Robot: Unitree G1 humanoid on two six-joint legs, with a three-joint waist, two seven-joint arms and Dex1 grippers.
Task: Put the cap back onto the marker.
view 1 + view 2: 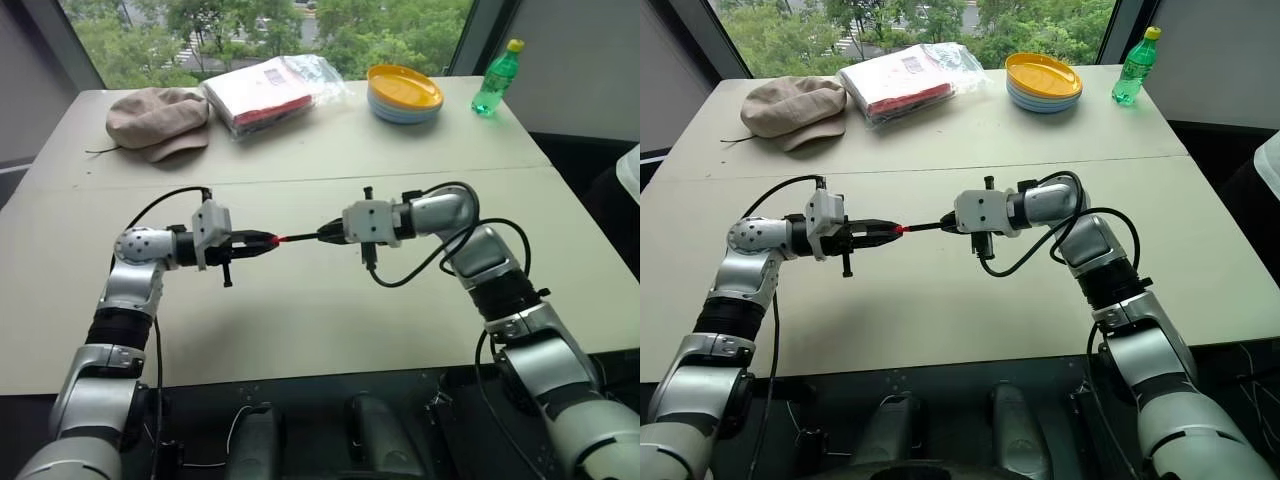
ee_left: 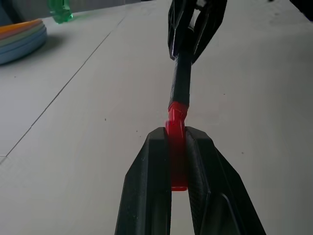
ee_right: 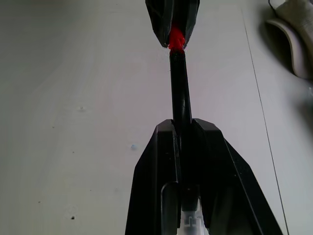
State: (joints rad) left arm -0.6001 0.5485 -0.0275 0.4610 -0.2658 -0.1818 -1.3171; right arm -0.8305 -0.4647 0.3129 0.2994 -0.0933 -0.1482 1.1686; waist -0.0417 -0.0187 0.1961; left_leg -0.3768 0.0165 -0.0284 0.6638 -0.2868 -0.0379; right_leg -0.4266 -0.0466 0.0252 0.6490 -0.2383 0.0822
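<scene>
Both grippers up over the near half of the counter [image 1: 330,330], pointed at each other, tip to tip.

Left gripper [image 1: 262,241]: fingers [image 2: 146,196] pinched tight on the cap [image 2: 176,147]. Red plastic clamped between the pads, one end sticking out toward the other gripper.

Right gripper [image 1: 325,236]: fingers [image 3: 156,181] clamped on the marker [image 3: 180,83]. Dark barrel held at its back part, running out level toward the left gripper. Red tip [image 2: 178,110] at the mouth of the cap, touching it or just entering; cannot tell how deep. Slight kink visible between cap and barrel in the left wrist view, not quite in line. Cap not seated.

Marker and cap both clear of the counter, held in the air between the two grippers, roughly mid-way across the near panel.

Far half of counter, beyond the seam:
- tan cap-style hat [image 1: 157,120], far left
- clear plastic bag with red and white contents [image 1: 268,92], just right of the hat, near but apart
- stack of plates [image 1: 404,93], yellow on top, bluish ones under, right of centre
- green bottle [image 1: 497,80] with yellow lid, upright, just beside the plates at the far right edge

Black cables looping off both wrists, hanging above the counter.
</scene>
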